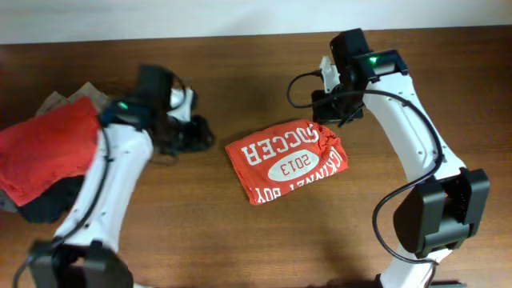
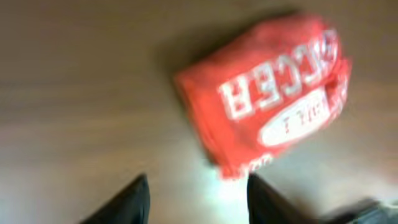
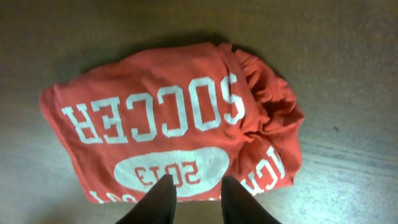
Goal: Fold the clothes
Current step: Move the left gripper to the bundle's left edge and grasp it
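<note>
Caught two dark fingers of the right tool at the bottom of its wrist view, parted a little, gripping nothing so far as could be told. Found the folded red T-shirt directly under them, flat on the desk, white SOCCER lettering upward (upside down to that camera). Read its long axis as running across the desk from one arm toward the other, slightly slanted, tidy edge toward the left arm, bunched and rumpled end toward the right. Placed the right tool just beside that rumpled end in the overhead view, raised above the desk and not touching. Saw the left tool half open and empty, off to the shirt's left with bare desk between. Judged the right arm nearer, hence better placed for tidying that loose end. Noted a heap of further clothes at the desk's left edge, close by the left arm, already folded by the look of it.
</note>
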Available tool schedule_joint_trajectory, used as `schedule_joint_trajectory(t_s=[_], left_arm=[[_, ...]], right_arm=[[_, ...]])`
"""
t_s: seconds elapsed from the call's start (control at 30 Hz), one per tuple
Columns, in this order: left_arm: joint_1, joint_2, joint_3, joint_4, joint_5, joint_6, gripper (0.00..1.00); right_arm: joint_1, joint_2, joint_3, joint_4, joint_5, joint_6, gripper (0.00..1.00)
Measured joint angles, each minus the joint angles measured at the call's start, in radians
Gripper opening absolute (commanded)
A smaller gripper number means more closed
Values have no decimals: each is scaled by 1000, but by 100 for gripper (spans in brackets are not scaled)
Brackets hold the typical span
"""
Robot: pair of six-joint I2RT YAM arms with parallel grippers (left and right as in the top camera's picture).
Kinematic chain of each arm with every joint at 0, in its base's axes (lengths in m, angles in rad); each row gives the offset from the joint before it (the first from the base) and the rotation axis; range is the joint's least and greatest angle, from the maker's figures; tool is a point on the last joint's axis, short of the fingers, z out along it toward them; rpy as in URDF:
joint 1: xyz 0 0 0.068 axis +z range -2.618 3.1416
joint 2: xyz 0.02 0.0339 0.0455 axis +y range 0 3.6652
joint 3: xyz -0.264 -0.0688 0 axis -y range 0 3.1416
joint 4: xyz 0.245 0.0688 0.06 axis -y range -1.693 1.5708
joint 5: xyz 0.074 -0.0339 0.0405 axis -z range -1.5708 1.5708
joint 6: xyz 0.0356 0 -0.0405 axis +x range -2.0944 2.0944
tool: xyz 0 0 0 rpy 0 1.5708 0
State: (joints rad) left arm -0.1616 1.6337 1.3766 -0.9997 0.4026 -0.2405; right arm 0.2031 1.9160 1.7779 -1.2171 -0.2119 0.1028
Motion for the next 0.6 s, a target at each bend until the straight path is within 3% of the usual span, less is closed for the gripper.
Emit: schedule_joint_trajectory(t_s=[0.2,0.3,0.37,0.4,0.43,0.6], left_arm=[[11,4,-457,581,289,-182,57],[14,5,-642,843,371,-312,67],[14,5,-742,1003,409,-411,83],[14,5,-779,1057,422,-452,96],[14,5,-821,1124,432,-499,99],[18,-8,-903,1233,468,-652,99]], right_arm=[[1,2,-1,-10,-4,-6,30],[3,15,-1,-37,-13,-6,34],[9,33,-1,-47,-16,-6,35],[11,39,-1,-47,-15,-8,35],[17,55,-3,-47,-16,-8,35],[34,116,-25,-42,-18,-1,34]])
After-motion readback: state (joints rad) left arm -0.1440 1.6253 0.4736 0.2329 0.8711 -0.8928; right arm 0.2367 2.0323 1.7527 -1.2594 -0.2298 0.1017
